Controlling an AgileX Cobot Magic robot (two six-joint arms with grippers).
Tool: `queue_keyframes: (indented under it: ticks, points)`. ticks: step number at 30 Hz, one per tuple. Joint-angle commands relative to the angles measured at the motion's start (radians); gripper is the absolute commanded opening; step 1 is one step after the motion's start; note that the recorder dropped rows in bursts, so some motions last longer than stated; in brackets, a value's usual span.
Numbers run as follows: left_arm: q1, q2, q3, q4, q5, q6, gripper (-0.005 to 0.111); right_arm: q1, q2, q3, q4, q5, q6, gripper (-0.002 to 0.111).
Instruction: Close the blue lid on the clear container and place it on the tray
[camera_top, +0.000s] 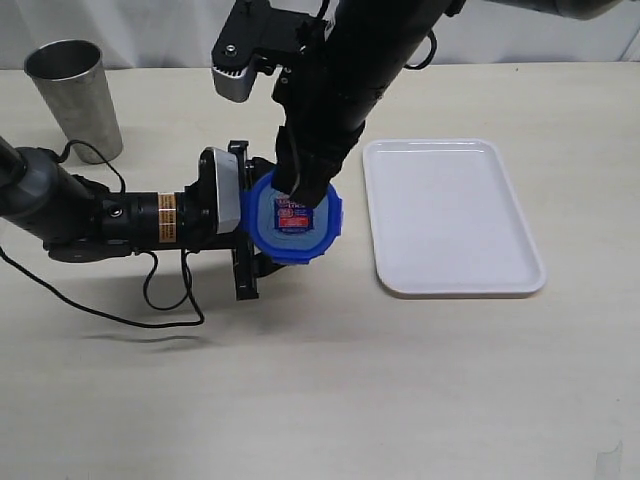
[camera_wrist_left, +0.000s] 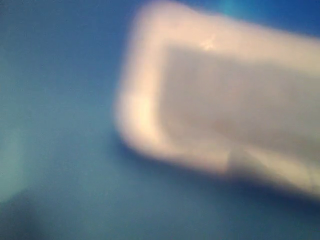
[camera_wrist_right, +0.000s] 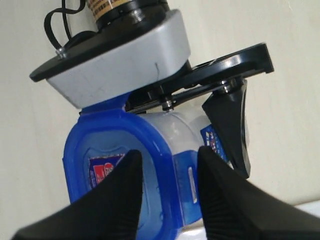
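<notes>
The right gripper (camera_wrist_right: 169, 154) has its fingers apart astride the lid (camera_wrist_right: 100, 145) rim, one on top and one down the side; whether they pinch it cannot be told. The lid's red-and-white label (camera_top: 291, 215) is unreadable. The left gripper (camera_top: 262, 218) clamps the container (camera_wrist_right: 187, 125), which is held tilted in the air near the tray (camera_top: 450, 215) without touching it.

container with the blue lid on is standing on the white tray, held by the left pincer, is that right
Not quite: the container with the blue lid on is beside the white tray, not on it, held by the left pincer. The exterior view shows this.
</notes>
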Motion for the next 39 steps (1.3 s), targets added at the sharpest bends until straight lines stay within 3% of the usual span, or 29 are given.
queue_keyframes:
  ticks: [1, 9, 21, 31, 34, 39]
  points:
    - [-0.004, -0.004, -0.004, -0.034, -0.021, -0.088, 0.000, 0.001, 0.095, 0.039, -0.065, 0.083, 0.003, 0.027]
    - [-0.004, -0.004, -0.004, -0.038, -0.021, -0.119, 0.000, -0.006, 0.094, 0.021, -0.076, 0.064, 0.019, 0.027]
    - [0.019, -0.004, -0.004, -0.124, -0.021, -0.383, 0.000, -0.088, 0.041, -0.131, -0.071, 0.007, 0.232, 0.027]
    - [0.019, -0.006, -0.004, -0.138, -0.021, -0.404, 0.000, -0.093, -0.001, -0.143, 0.071, -0.005, 0.272, 0.027]
    - [0.019, -0.027, -0.004, -0.122, -0.021, -0.430, 0.000, -0.093, 0.021, -0.141, 0.016, 0.026, 0.323, 0.027]
    - [0.019, -0.112, -0.004, -0.058, 0.078, -0.480, 0.000, -0.093, 0.052, -0.100, -0.125, 0.028, 0.404, 0.004]
